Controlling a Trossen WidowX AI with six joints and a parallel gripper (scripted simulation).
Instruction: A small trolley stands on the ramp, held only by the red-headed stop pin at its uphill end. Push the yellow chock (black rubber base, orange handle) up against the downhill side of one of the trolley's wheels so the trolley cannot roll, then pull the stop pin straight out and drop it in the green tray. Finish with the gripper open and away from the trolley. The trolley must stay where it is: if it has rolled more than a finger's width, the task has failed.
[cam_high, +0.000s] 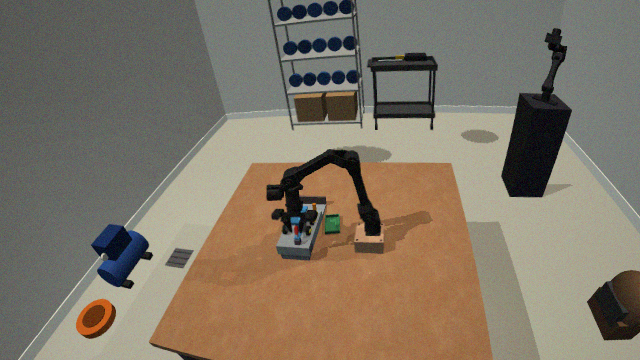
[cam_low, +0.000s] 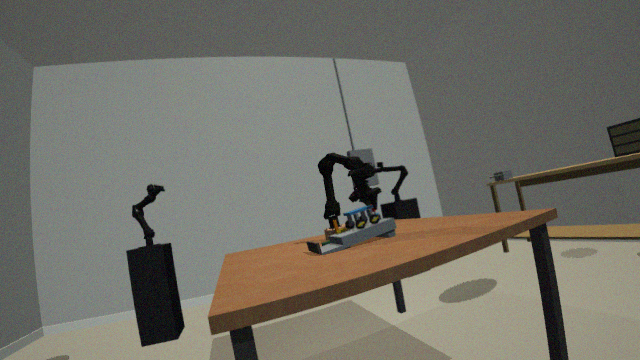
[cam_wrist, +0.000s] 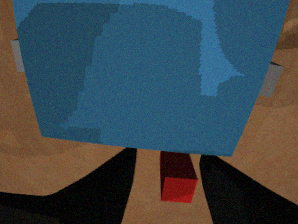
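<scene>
The trolley with a blue top (cam_high: 295, 220) (cam_low: 358, 211) (cam_wrist: 150, 75) stands on the grey ramp (cam_high: 290, 247) (cam_low: 367, 233). The red-headed stop pin (cam_high: 296, 230) (cam_wrist: 179, 190) is at its uphill end. My gripper (cam_high: 296, 228) (cam_wrist: 169, 155) is open, pointing down, with one finger on each side of the red head; no grip on it shows. The chock's orange handle (cam_high: 314, 206) (cam_low: 336, 226) stands upright on the downhill side of the trolley. Whether its base touches a wheel cannot be told. The green tray (cam_high: 332, 224) lies beside the ramp.
The arm's base block (cam_high: 369, 245) stands on the wooden table (cam_high: 390, 300) beyond the tray. The arm arches over the tray to the ramp. The ramp's low end has a dark end wall (cam_high: 314, 200) (cam_low: 314, 247). The trolley's blue top lies close to the fingertips.
</scene>
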